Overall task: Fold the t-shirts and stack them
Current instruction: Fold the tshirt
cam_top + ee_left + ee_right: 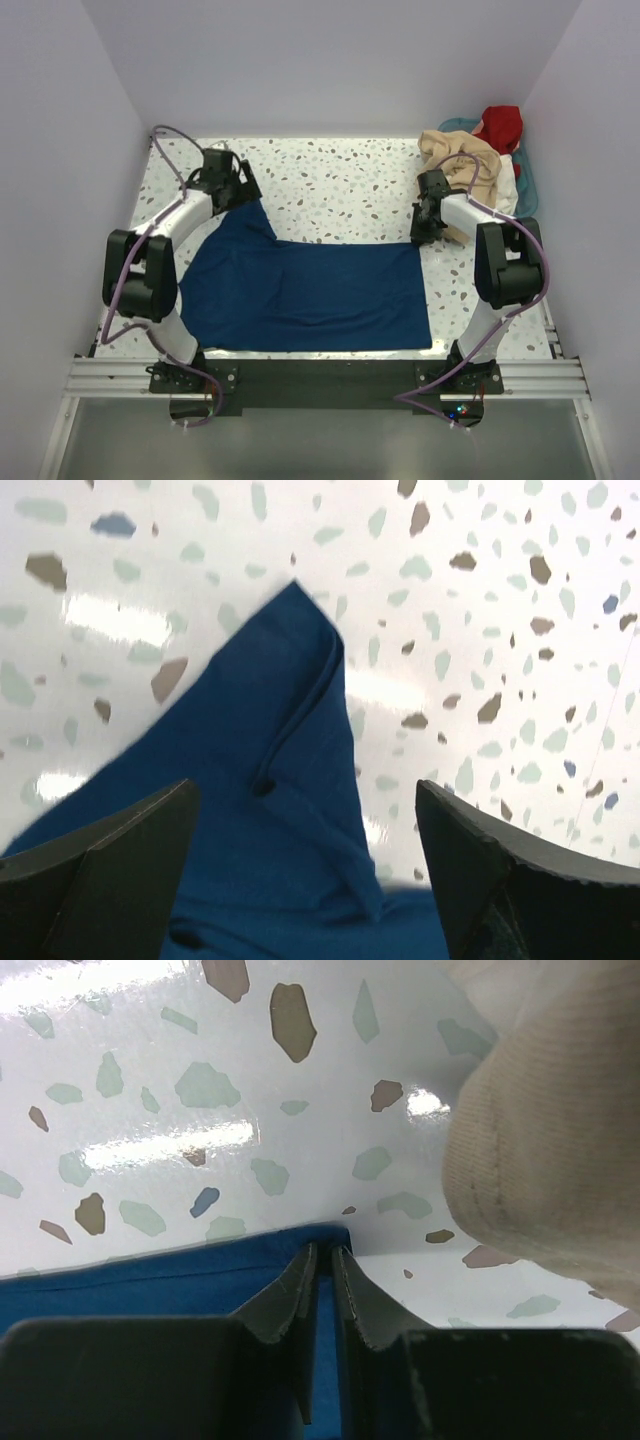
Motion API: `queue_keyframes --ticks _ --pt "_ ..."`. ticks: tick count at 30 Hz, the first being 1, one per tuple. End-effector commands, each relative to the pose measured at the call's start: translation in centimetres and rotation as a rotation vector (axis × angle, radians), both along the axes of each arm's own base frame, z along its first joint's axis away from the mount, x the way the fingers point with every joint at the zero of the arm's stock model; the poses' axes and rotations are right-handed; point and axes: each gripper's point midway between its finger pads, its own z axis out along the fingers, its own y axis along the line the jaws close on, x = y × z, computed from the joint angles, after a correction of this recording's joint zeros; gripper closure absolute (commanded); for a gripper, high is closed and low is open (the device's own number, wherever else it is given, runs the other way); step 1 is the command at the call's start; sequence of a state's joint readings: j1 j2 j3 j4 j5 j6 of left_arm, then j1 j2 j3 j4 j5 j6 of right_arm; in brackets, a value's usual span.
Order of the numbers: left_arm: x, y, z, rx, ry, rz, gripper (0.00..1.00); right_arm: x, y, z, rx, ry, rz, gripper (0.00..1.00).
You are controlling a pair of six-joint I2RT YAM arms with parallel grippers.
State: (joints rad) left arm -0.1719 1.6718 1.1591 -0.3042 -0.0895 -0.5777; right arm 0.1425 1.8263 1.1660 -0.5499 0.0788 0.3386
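Navy t-shirt (310, 290) lies flat, beige t-shirt (458, 152) heaped beside right end effector (422, 235).

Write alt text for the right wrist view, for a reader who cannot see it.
The right tool, fingers almost together, pinches the corner of the navy t-shirt, which lies flat on the speckled white table. A bunched beige t-shirt fills the upper right, close to the camera.

A navy t-shirt (310, 290) lies spread on the speckled table (340, 180) between the arms. The left gripper (235, 185) is at its far left sleeve and the right gripper (428, 225) at its far right corner; perhaps they touch it. A beige shirt (455, 155) and a red shirt (500, 125) are heaped by the teal basket (527, 190).
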Motion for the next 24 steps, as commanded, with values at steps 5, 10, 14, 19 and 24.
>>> queue_keyframes --ticks 5,10,14,19,24 --pt "8.0 1.2 0.8 0.04 -0.068 -0.017 0.17 -0.4 -0.1 -0.3 0.016 0.008 -0.004 0.91" --pt "10.2 0.8 -2.0 0.049 -0.016 -0.05 0.27 -0.7 -0.1 0.1 0.017 0.01 -0.008 0.91" --pt "10.7 0.4 -3.2 0.039 0.011 -0.064 0.31 -0.8 -0.1 0.2 0.019 0.013 -0.01 0.91" --pt "10.6 0.2 -4.8 0.03 0.036 -0.073 0.33 -0.9 0.0 0.2 0.026 0.014 -0.011 0.91" --pt "11.0 0.1 -5.4 0.045 0.043 -0.087 0.36 -0.7 0.1 0.3 0.027 0.012 -0.011 0.91"
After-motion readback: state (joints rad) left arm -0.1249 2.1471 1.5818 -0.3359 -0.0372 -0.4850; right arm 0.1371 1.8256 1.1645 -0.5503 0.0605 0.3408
